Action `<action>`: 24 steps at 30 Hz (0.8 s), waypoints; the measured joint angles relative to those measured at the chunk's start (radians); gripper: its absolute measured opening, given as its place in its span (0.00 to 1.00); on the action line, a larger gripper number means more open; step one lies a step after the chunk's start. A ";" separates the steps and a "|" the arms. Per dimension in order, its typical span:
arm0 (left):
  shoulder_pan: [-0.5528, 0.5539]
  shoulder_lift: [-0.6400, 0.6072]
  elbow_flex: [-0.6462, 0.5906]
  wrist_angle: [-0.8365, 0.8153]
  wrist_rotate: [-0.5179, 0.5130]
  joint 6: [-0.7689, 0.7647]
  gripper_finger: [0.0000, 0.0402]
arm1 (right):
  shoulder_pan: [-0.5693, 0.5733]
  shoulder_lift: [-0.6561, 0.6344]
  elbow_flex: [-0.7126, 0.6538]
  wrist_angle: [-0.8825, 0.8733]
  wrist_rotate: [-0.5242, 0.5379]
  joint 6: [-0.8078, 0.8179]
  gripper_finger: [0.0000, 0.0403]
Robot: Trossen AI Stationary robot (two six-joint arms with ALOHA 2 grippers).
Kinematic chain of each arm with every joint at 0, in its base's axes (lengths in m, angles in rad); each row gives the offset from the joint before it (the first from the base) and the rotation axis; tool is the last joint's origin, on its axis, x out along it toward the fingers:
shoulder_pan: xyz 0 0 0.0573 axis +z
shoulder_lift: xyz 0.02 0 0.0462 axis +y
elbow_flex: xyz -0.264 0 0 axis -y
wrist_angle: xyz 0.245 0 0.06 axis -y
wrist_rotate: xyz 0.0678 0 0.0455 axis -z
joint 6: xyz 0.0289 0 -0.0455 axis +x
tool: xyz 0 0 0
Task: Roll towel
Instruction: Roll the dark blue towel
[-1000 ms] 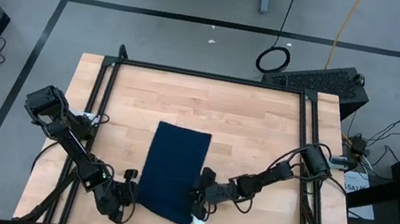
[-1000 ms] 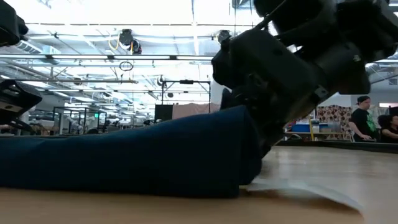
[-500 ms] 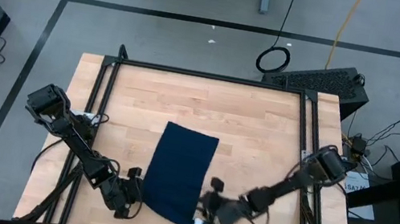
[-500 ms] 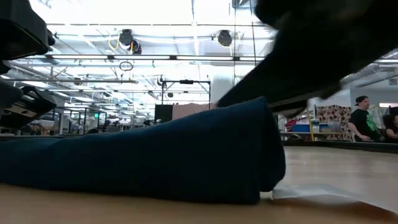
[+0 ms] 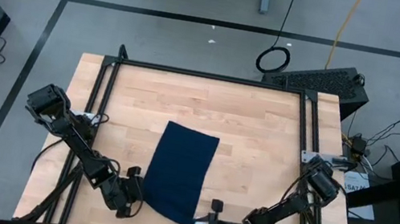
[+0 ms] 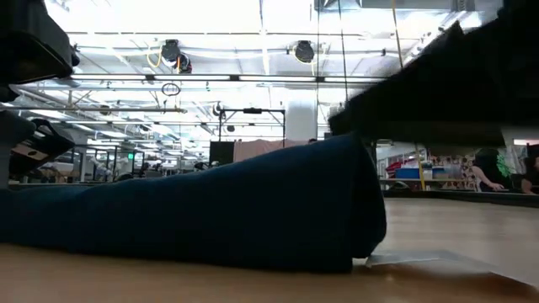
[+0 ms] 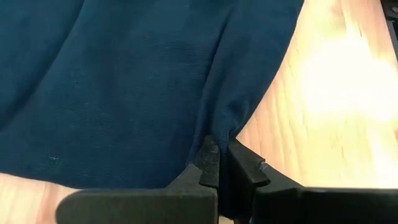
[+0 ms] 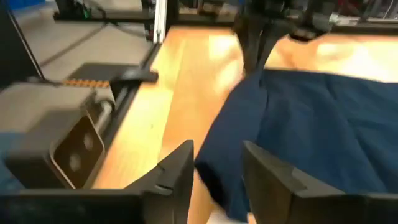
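Observation:
The dark navy towel (image 5: 178, 172) lies flat on the wooden table, its white tag (image 6: 421, 259) sticking out at the near right corner. My left gripper (image 5: 133, 190) is at the towel's near left edge, shut on the cloth (image 7: 155, 93). My right gripper (image 5: 207, 222) is low by the table's near edge, just off the towel's near right corner. It is open, and that corner (image 8: 227, 180) lies between and ahead of its fingers. I cannot tell whether they touch it. My left gripper pinches a small pucker of the towel's near left edge (image 7: 219, 138) between its two fingertips (image 7: 209, 163). The fingers come in low from the table's left side. The cloth wrinkles toward the pinch, and the rest of the towel lies on the table.
A black frame (image 5: 206, 76) runs around the table's sides. A grey camera box (image 8: 59, 146) stands at the near edge beside my right gripper. There is bare wood (image 5: 262, 130) on the far side and right of the towel. People show in the room beyond (image 6: 493, 168).
My right gripper has drawn back off the towel's near right part toward the table's near edge. The towel has shifted and turned a little toward the right. My left gripper has followed it slightly, still at the near left edge.

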 joint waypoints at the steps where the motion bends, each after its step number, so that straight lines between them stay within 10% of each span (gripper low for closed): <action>1: 0.000 0.000 0.000 0.000 0.000 -0.007 0.02 | 0.003 0.005 0.007 -0.020 0.002 0.002 0.28; 12: -0.001 0.000 0.000 -0.005 0.000 -0.010 0.02 | 0.012 0.004 0.018 -0.204 0.015 0.110 0.01; 24: -0.001 0.000 0.000 0.021 0.001 0.004 0.02 | -0.067 0.004 0.018 -0.187 -0.003 0.101 0.01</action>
